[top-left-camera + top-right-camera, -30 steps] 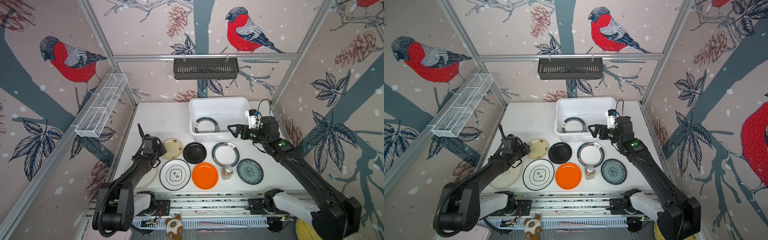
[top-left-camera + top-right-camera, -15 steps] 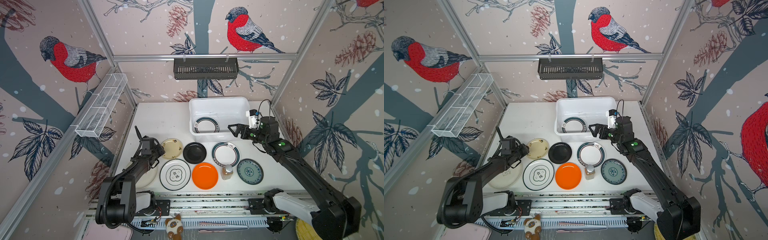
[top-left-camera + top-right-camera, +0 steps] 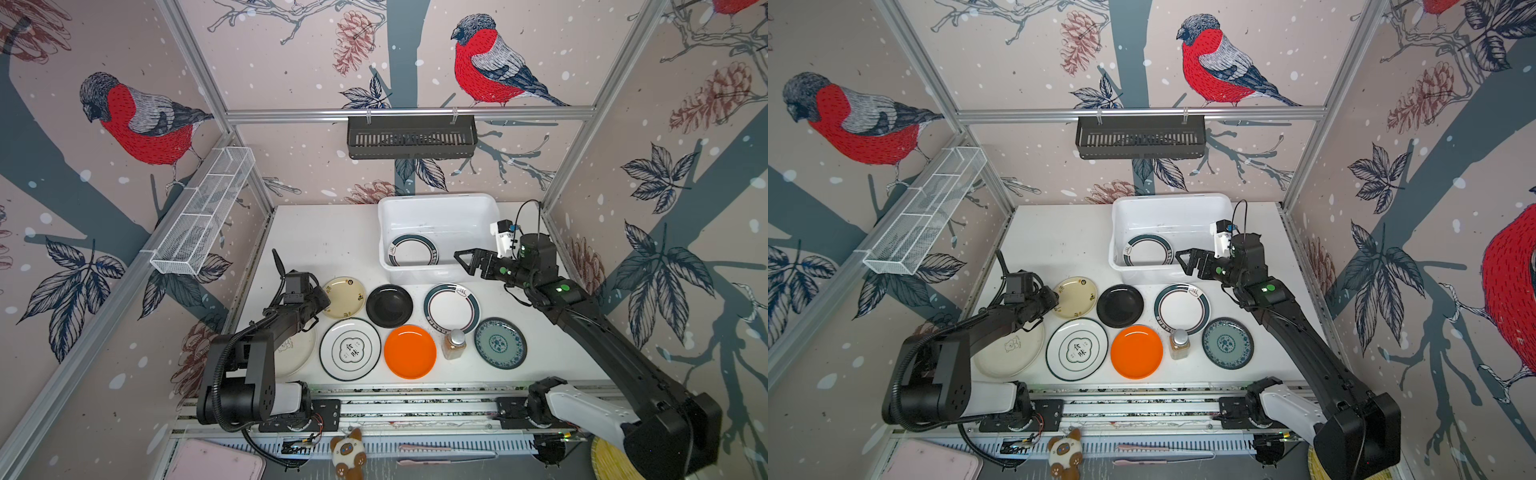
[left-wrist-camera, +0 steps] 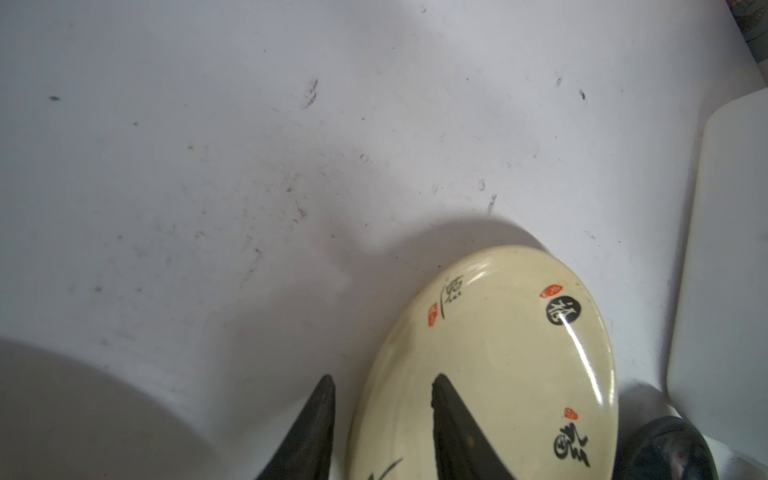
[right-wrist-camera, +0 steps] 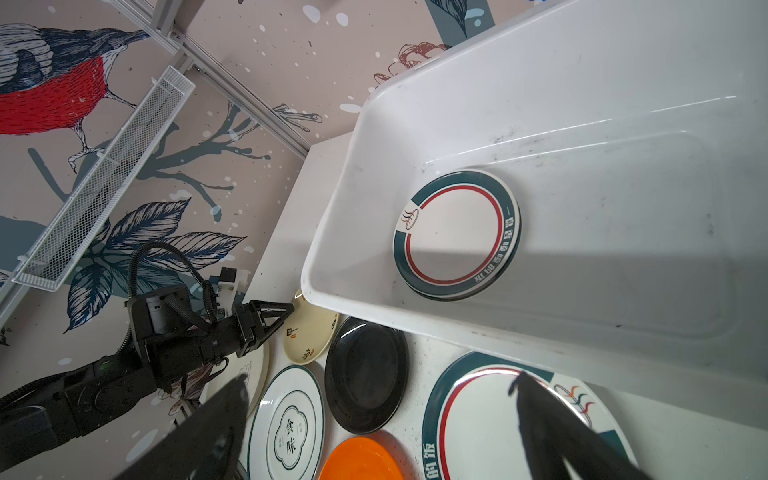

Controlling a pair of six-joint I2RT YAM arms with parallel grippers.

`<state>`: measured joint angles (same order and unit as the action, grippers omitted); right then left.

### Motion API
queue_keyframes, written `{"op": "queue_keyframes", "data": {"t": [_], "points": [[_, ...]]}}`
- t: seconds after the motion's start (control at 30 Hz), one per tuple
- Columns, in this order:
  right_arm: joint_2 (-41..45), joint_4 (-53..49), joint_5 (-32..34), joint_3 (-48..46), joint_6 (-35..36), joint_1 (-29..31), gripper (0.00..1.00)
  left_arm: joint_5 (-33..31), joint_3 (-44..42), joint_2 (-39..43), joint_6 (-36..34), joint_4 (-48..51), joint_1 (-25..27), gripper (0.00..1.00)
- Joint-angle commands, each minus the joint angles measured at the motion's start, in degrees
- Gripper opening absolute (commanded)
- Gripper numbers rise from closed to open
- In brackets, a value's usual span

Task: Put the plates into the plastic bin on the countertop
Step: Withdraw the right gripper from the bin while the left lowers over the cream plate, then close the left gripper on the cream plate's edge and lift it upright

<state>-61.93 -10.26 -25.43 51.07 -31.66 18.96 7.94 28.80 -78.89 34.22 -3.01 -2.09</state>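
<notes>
One teal-rimmed plate (image 3: 413, 252) lies flat inside the white bin (image 3: 436, 205) at the countertop's (image 3: 328, 241) back. Before me, seven more plates (image 3: 409, 351) lie in two rows.

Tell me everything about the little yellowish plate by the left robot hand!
The small cream plate is round, shallow and glossy, like glazed ceramic, with black brush characters and red stamps near its rim. It lies on the white countertop beside the black plate. The left gripper straddles its edge, one finger over it, one outside.
</notes>
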Motion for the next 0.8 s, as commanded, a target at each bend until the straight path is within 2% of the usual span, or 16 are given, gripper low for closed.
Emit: {"op": "queue_keyframes", "data": {"t": [0.0, 0.13, 0.3, 0.53, 0.63, 0.77], "points": [[-0.04, 1.38, -0.6, -0.28, -0.38, -0.23, 1.0, 2.0, -0.01, -0.47, -0.48, -0.9, -0.29, 0.35], [-0.03, 1.26, 0.06, -0.96, 0.3, -0.56, 1.0, 1.83, -0.06, -0.83, -0.8, -0.94, -0.3, 0.35], [-0.3, 1.09, -0.14, -1.77, 0.36, -1.71, 1.0, 2.26, 0.09, -1.37, -0.94, -1.26, -0.42, 0.24], [-0.55, 0.01, 2.0, -1.85, 1.59, -2.22, 1.0, -0.11, 1.22, -1.7, -2.6, 0.02, -0.42, 0.22], [-0.65, -0.11, 2.05, -1.96, 1.78, -2.38, 1.0, 0.22, 1.25, -2.03, -2.44, -0.55, -0.41, 0.14], [-0.82, -0.28, 1.97, -1.9, 1.7, -2.55, 1.0, 1.01, 1.44, -3.16, -2.47, -1.25, -0.43, 0.13]]}}
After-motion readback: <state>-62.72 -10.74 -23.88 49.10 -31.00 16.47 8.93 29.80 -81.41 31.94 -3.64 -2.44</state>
